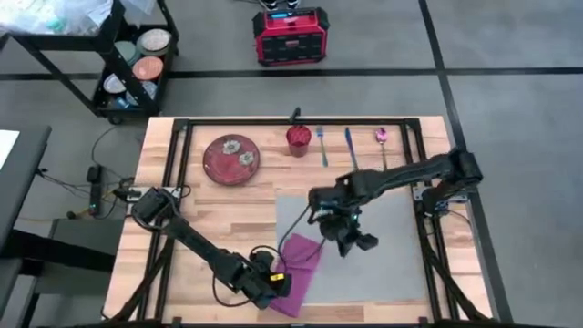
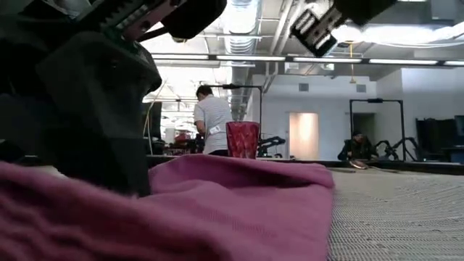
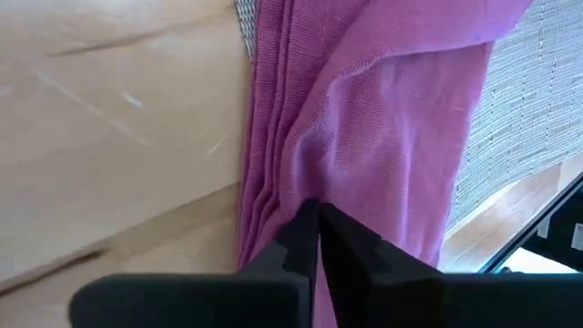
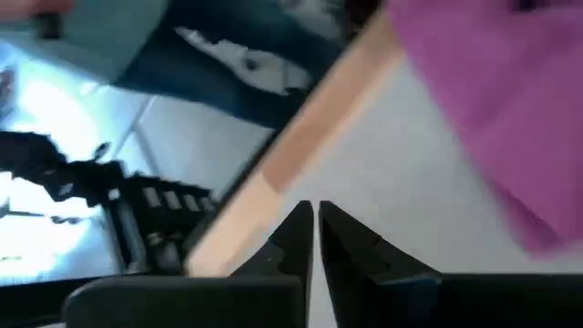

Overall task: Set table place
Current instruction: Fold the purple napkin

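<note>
The grey placemat [image 1: 373, 255] lies on the wooden table [image 1: 173, 264] at its near middle. A magenta napkin [image 1: 301, 260] lies on the mat's left part, its left edge [image 3: 258, 137] on the wood. My left gripper [image 1: 276, 284] is low at the napkin's near left corner, shut on the cloth. Over the mat's middle, my right gripper [image 1: 353, 240] hangs raised and shut, with nothing between its fingers [image 4: 314, 219]. A dark red plate [image 1: 230, 159], a red cup [image 1: 298, 139], a fork [image 1: 322, 146], a knife [image 1: 351, 148] and a spoon [image 1: 382, 141] lie along the far side. My left gripper pinches the napkin between its two fingers near the cloth's near left corner [image 3: 305, 187]. The fingers come in low, slanting from the table's near left. Wrinkles run up to the fingertips [image 3: 301, 223]. One layer or several, I cannot tell. The napkin's other parts lie on the mat.
A black shelf cart [image 1: 127, 64] with dishes stands beyond the table's far left corner, and a red box [image 1: 290, 35] sits on the floor behind the table. A person [image 2: 212, 119] stands far off in the room. Bare wood shows left of the mat.
</note>
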